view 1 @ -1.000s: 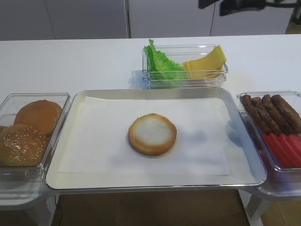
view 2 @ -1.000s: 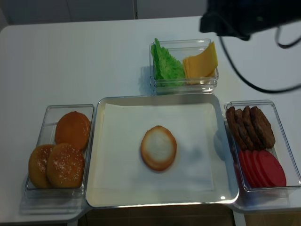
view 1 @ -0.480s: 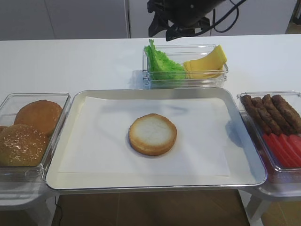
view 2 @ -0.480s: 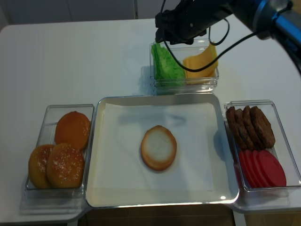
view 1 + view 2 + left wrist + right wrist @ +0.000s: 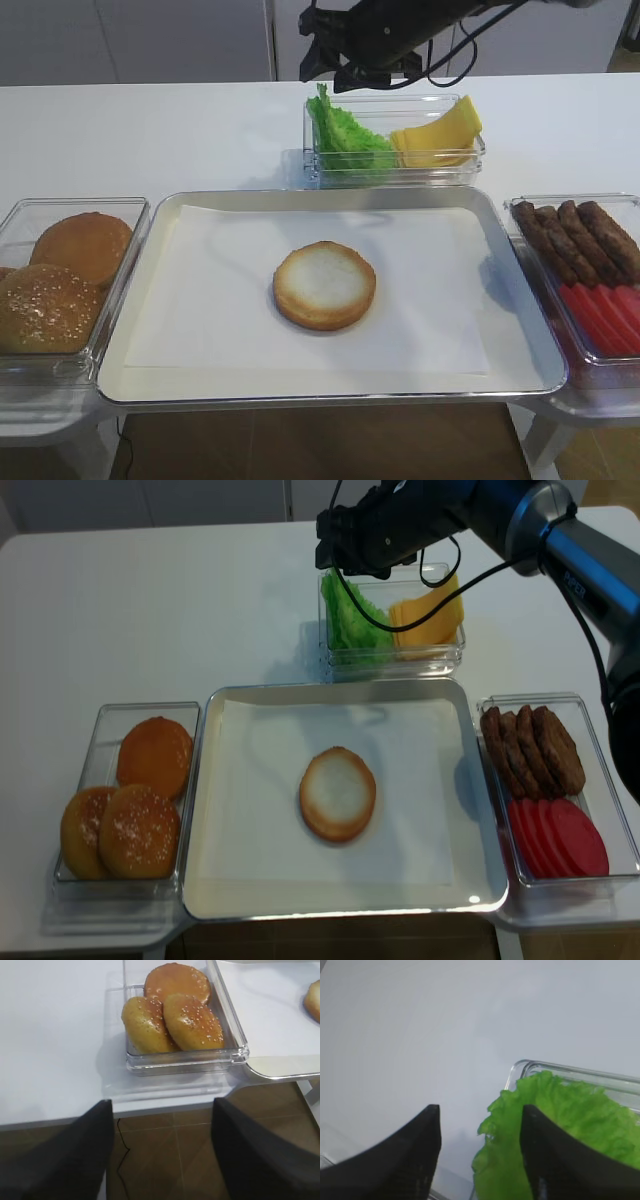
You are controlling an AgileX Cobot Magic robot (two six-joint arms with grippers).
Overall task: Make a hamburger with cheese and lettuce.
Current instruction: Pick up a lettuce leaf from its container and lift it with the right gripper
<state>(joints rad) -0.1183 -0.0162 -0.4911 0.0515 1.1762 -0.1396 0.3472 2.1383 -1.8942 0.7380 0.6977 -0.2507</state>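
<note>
Right wrist view: right gripper (image 5: 480,1160) jaws wide apart, nothing between them; frilly bright green lettuce leaf (image 5: 560,1125) sits just ahead and toward the right-hand jaw, its ruffled edge poking over the container corner.
Lettuce location: left half of the clear plastic container (image 5: 480,150) behind the silver tray (image 5: 520,300); standing roughly upright, long axis running front-to-back of the container.
Cheese: pale-yellow thin slices (image 5: 440,135), stacked, right half of same container, touching the lettuce.
Bun: flat round bun half with pale cut face (image 5: 324,285), centre of white paper on tray, bare.
Nearer arm: right, hovering above the container's back-left corner; looks poised to drop onto the lettuce.
Left gripper (image 5: 160,1150): parked off table edge near the clear tub of domed brown buns (image 5: 175,1010), jaws apart, empty.
</note>
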